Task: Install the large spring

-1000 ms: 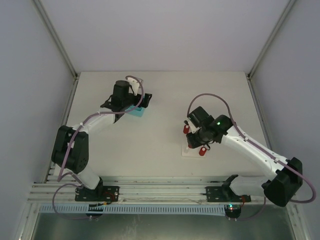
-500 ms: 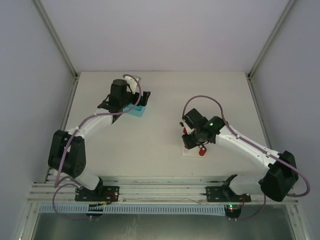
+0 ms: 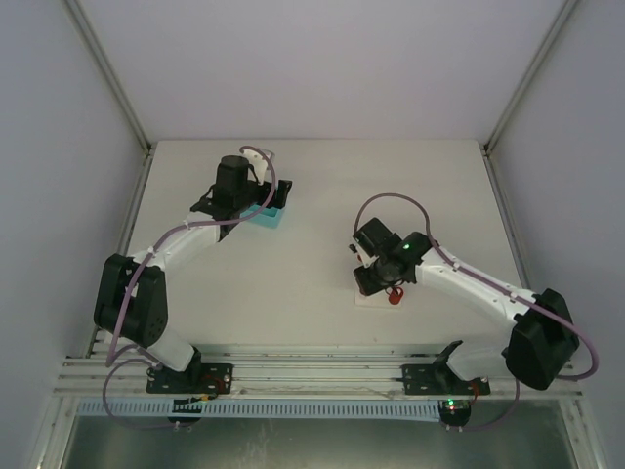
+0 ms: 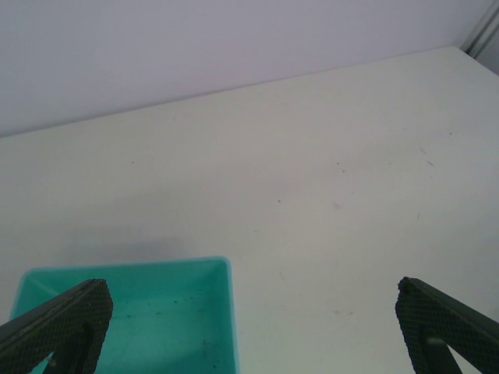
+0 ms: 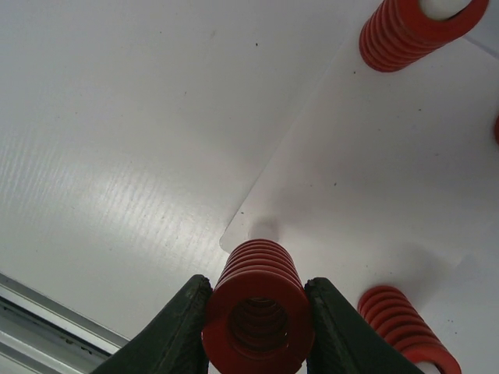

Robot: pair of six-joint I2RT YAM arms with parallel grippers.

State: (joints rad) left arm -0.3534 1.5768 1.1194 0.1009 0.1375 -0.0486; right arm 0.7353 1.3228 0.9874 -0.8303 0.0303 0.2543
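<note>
From above, the right gripper (image 3: 375,277) hangs over the left end of the white base plate (image 3: 363,300) and hides whatever it carries. One red spring (image 3: 395,296) shows on the plate beside it. The left gripper (image 3: 279,194) is well away from the plate, at the teal bin (image 3: 267,218).

The left wrist view shows that gripper's fingers spread wide with nothing between them (so no help to the plate if it shifts).

In the right wrist view the right gripper is clenched on the large spring (image 5: 260,302), just short of a white peg (image 5: 263,228) at the plate's corner. The bore looks only roughly lined up with the peg. If it came down off-centre, the coil's rim would likely catch the peg top, and the spring could tip in the fingers. It could also shove the plate, which nothing seems to hold down, across the table (image 5: 117,156).
</note>
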